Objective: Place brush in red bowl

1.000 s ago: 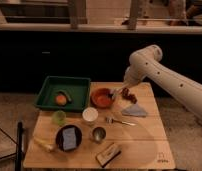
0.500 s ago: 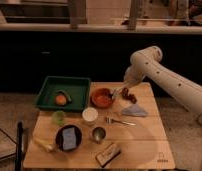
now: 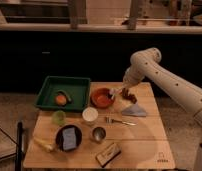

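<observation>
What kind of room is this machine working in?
Probably a lab or test area set up like a kitchen: a wooden table holds a red bowl, a green tray and a fork, with the gripper beside the bowl.

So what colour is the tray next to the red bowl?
Green, plain in the camera view: the tray left of the red bowl; gripper right.

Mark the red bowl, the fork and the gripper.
red bowl (image 3: pixel 100 99): camera view, near rim.
fork (image 3: pixel 119 121): camera view, mid-handle.
gripper (image 3: pixel 125 93): camera view, at the fingertips, just right of the red bowl.
</observation>
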`<state>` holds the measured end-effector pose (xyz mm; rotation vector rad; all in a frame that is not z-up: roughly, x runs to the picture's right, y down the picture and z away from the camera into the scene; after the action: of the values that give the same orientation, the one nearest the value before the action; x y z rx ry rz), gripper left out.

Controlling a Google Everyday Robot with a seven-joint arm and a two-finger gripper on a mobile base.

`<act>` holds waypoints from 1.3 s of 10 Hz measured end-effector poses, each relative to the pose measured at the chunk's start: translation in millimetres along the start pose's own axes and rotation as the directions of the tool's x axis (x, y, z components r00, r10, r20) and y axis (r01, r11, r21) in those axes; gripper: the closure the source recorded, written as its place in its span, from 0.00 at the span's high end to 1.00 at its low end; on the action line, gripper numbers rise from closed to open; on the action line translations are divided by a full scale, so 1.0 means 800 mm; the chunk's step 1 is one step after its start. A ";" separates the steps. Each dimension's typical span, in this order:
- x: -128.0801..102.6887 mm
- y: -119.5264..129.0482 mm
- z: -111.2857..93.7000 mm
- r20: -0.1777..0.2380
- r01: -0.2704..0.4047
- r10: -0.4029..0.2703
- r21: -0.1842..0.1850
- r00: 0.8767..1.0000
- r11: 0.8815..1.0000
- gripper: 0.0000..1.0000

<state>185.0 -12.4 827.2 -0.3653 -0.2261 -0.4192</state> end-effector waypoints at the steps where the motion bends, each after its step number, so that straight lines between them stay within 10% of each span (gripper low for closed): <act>1: 0.001 0.000 0.004 0.005 0.001 -0.001 0.000 1.000 1.000 0.00; 13: -0.073 -0.040 0.042 0.225 0.145 -0.137 -0.019 0.965 0.989 0.00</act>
<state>114.3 -5.4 850.3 -0.4333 -0.4661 -0.5232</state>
